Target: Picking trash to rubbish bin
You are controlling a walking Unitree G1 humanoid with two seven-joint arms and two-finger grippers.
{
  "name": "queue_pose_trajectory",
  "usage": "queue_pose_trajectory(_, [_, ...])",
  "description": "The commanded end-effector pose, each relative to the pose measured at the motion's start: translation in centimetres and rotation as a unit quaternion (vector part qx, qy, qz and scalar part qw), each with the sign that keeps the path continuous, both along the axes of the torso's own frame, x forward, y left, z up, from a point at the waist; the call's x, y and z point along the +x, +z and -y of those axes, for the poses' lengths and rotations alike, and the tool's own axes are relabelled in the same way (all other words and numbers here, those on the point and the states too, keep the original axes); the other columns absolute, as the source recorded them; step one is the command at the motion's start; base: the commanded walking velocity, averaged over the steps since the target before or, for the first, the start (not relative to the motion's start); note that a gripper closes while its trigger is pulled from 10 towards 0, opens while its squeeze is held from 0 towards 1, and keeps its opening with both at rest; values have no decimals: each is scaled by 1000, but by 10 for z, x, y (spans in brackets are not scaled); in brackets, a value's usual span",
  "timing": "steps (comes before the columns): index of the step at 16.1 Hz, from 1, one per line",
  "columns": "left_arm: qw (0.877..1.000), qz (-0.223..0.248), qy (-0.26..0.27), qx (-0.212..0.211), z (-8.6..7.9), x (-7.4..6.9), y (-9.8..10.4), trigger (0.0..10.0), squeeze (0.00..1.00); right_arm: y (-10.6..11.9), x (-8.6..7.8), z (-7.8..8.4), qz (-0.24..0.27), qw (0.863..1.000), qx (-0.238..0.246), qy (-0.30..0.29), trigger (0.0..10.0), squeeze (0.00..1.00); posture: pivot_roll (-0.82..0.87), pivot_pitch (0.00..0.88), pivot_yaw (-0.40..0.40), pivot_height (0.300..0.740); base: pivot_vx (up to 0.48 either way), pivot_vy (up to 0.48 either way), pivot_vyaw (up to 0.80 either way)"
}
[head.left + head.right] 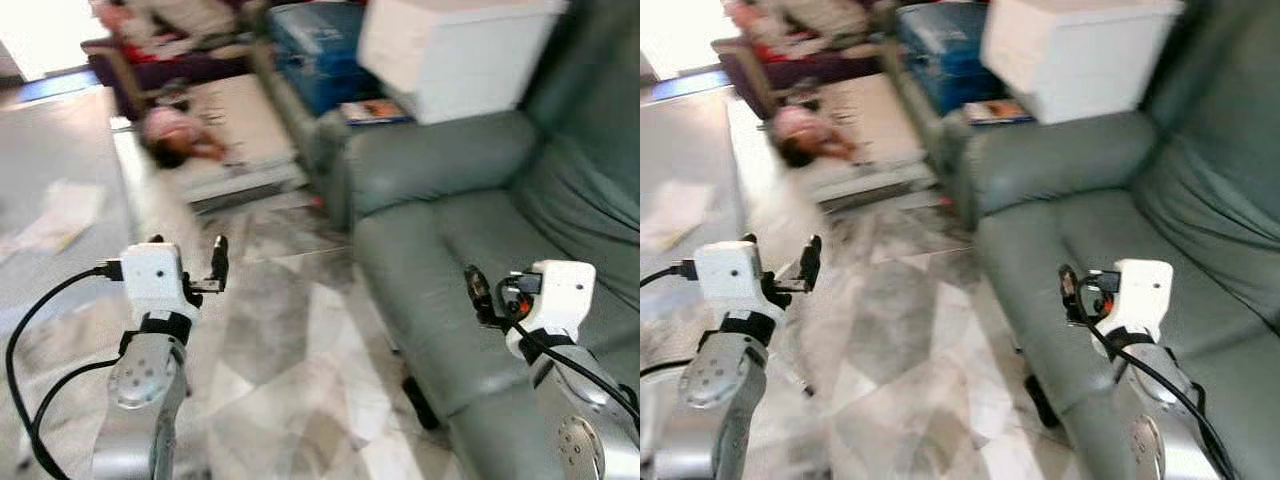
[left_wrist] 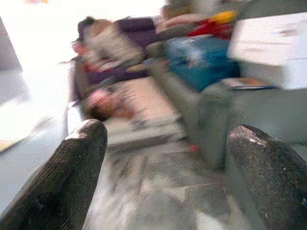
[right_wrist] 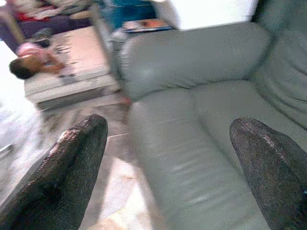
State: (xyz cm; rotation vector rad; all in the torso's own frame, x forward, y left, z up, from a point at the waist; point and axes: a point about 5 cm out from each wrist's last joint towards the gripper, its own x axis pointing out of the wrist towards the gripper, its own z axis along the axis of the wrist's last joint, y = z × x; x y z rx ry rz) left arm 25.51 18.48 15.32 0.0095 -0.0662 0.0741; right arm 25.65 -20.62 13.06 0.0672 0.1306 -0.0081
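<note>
The picture is blurred by motion. Pale paper litter (image 1: 60,215) lies on the grey table top at the far left. My left gripper (image 1: 188,246) is raised over the floor, open, nothing between its fingers (image 2: 76,167). My right gripper (image 1: 492,288) hangs over the front of the grey-green sofa seat (image 1: 440,250), also open and empty, its fingers (image 3: 72,163) wide apart. A small red scrap (image 1: 318,201) lies on the floor by the sofa's corner.
A low mattress lies ahead with a pink and dark shape (image 1: 170,135) on it. Behind the sofa arm are a white box (image 1: 450,45), a magazine (image 1: 375,110) and a blue bag (image 1: 320,40). A dark couch with a heaped shape (image 2: 110,43) is at the back.
</note>
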Motion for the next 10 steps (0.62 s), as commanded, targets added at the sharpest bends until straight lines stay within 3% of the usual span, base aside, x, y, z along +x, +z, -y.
queue_pose_trajectory(1, [999, -20, 30, -6, -12, -4, -4, 10000, 0, 8, 2, -4, 7, 1000, -3, 8, 10000, 0, 60, 20, 40, 740, 0, 0, 800])
queue_pose_trajectory(3, [999, -39, 32, 11, -17, -8, -9, 10000, 0, 10, 4, -7, 8, 1000, -5, 15, 10000, 0, 66, 23, 40, 740, 0, 0, 800])
queue_pose_trajectory(5, [996, -62, 36, 58, -18, -3, -10, 10000, 0, 10, 5, -9, 7, 1000, 1, 17, 10000, 0, 66, 35, 48, 740, 0, 0, 800])
queue_pose_trajectory(10, [997, -58, 34, 35, -13, 8, -3, 10000, 0, 14, 3, -12, 5, 1000, 15, 7, 10000, 0, 38, 36, 52, 740, 0, 0, 800])
